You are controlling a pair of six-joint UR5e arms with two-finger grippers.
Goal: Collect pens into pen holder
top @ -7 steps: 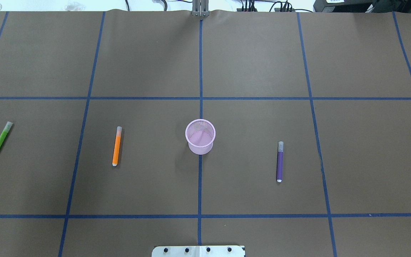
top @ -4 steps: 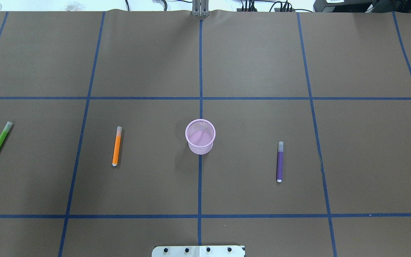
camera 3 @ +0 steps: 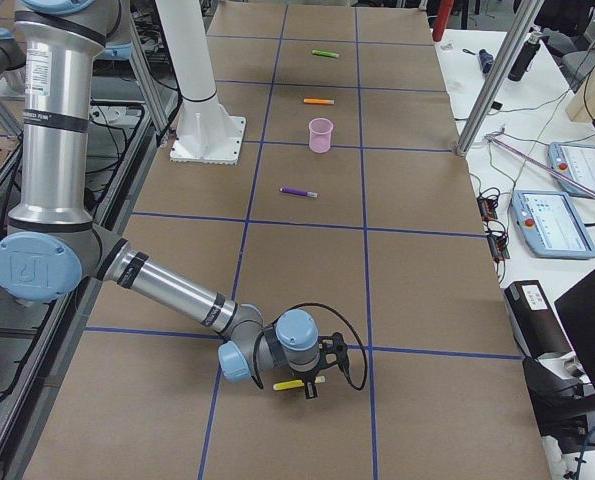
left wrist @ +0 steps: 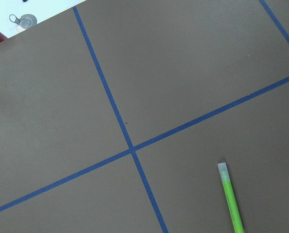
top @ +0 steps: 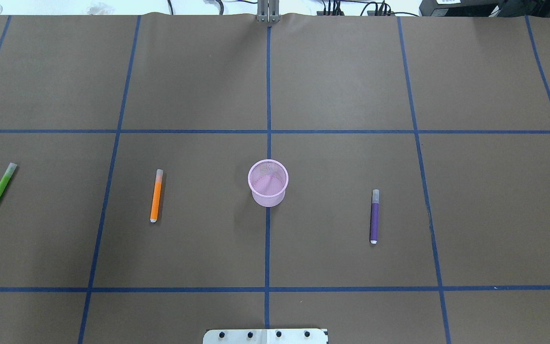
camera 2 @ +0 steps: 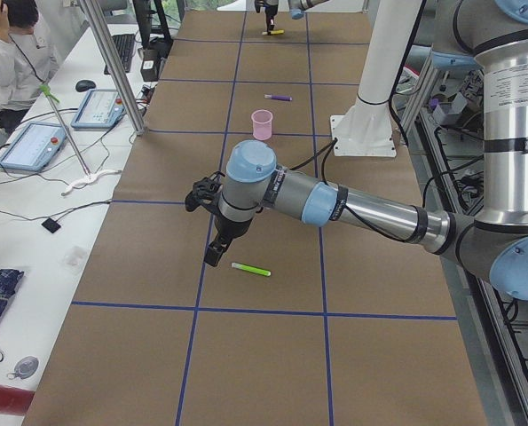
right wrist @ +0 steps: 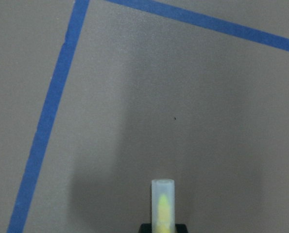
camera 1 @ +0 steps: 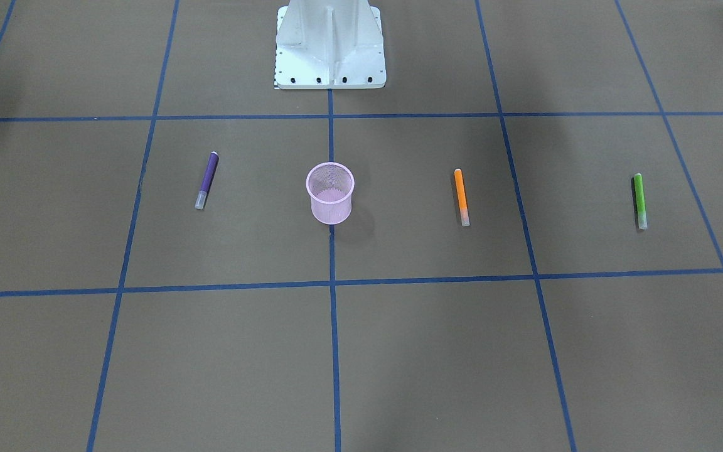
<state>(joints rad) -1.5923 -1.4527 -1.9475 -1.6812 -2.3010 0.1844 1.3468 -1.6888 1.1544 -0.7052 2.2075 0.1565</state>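
Observation:
The pink mesh pen holder (top: 268, 182) stands upright at the table's middle. The orange pen (top: 156, 195) and green pen (top: 0, 188) lie to its left and the purple pen (top: 374, 216) to its right. The yellowish pen (right wrist: 162, 204) lies at the table's far right end, and my right gripper (camera 3: 315, 381) is low over it. Its black fingertips (right wrist: 145, 228) sit snug against the pen's sides. My left gripper (camera 2: 212, 256) hovers just beside the green pen (camera 2: 250, 269); I cannot tell whether it is open or shut.
The robot's white base plate (top: 265, 336) sits at the near table edge. Metal posts (camera 2: 113, 62) and a side bench with tablets (camera 2: 33, 146) line the far edge, where a person (camera 2: 11, 62) sits. Blue tape lines grid the brown table cover.

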